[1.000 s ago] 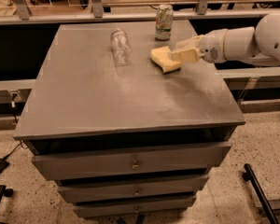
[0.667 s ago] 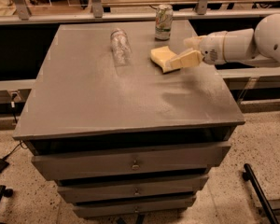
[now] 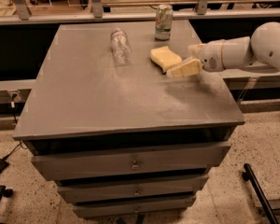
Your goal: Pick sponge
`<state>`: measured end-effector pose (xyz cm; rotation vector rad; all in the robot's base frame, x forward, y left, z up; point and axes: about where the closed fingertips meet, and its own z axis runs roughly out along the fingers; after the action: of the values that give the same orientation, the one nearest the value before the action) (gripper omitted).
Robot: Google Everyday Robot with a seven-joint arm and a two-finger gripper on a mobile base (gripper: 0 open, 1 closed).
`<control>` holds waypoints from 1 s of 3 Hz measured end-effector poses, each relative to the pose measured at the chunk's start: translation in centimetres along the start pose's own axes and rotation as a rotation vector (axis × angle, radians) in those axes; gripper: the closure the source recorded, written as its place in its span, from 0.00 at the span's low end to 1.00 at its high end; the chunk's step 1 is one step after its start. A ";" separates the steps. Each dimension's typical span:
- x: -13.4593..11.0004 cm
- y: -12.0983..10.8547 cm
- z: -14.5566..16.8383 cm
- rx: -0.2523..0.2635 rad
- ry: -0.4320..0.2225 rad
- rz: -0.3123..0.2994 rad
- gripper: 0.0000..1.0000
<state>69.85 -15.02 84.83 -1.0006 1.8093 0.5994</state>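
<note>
Sponge [image 3: 163, 56] — one — on table [image 3: 107, 101], gripper [image 3: 181, 61] spread beside it, one can [image 3: 164, 16], one bottle [image 3: 120, 45]

White rounded arm [image 3: 233, 52], cream-yellow flat-fingered hand [image 3: 180, 59] over the table [image 3: 107, 101]

Workshop-like room, grey drawer cabinet [image 3: 107, 97], terrazzo floor [image 3: 270, 139], hand [image 3: 181, 61] over its top

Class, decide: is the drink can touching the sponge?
Apart. The camera view shows tabletop between the can and the sponge; the tool sits at the sponge's right end.
</note>
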 end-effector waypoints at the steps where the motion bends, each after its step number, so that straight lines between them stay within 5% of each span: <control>1: 0.5 -0.3 0.5 0.002 -0.017 0.001 0.38; 3: -0.9 0.1 1.3 -0.042 -0.079 -0.017 0.84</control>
<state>70.60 -13.64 85.13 -1.0056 1.7232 0.6597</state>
